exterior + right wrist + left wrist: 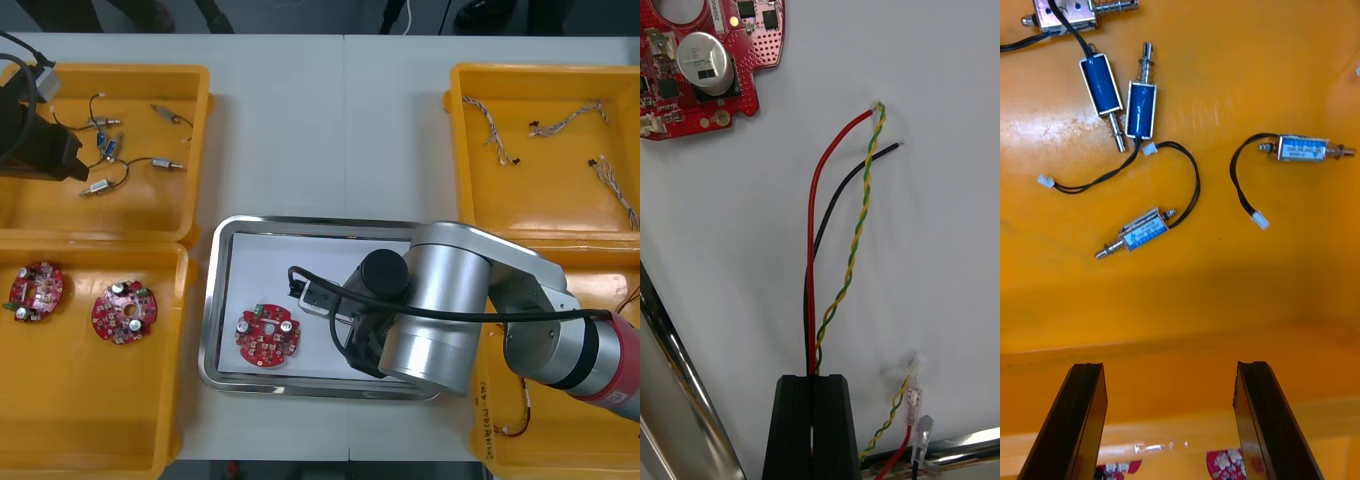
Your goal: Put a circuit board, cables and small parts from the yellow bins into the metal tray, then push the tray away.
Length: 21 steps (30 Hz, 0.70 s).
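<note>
My right gripper (816, 379) is shut on a cable (857, 202) made of red, black and twisted yellow-green wires. The wires run out from the fingertips and lie across the white inside of the metal tray (222, 300). A round red circuit board (268, 335) lies in the tray's near left part, beyond the wire ends in the right wrist view. My right arm (440, 310) covers the tray's right half. My left gripper (1171, 375) stands open above the far left yellow bin (190, 110), over several small metal parts (1139, 105) with thin black leads.
Two more circuit boards (125, 312) lie in the near left bin (175, 400). Pale twisted cables (570, 118) lie in the far right bin (455, 130), and red and yellow cables (520, 425) in the near right bin. The tray's shiny rim (674, 360) runs beside my right fingers.
</note>
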Each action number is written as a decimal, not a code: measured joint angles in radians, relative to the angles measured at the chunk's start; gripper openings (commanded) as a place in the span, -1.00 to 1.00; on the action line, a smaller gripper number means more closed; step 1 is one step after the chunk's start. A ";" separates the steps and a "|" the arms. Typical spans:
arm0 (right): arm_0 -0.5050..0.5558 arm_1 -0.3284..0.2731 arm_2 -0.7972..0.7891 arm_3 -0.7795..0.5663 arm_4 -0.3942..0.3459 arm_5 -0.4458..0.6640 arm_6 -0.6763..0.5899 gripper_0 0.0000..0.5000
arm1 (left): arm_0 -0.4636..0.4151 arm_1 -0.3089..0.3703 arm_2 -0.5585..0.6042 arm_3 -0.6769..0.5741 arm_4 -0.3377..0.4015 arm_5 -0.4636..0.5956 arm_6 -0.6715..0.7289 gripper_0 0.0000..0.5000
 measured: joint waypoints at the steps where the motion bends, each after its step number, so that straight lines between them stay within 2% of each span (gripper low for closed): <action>1: 0.010 0.000 0.001 0.003 0.011 -0.012 0.000 -1.00 | -0.005 0.000 -0.007 0.015 0.000 -0.016 -0.001 1.00; 12: 0.096 0.000 0.005 0.005 0.033 -0.037 0.000 -1.00 | -0.025 0.000 -0.098 0.110 -0.014 -0.146 -0.025 1.00; 21: 0.153 0.006 0.007 0.005 0.079 -0.037 0.000 -1.00 | -0.025 -0.001 -0.115 0.166 -0.039 -0.231 -0.025 1.00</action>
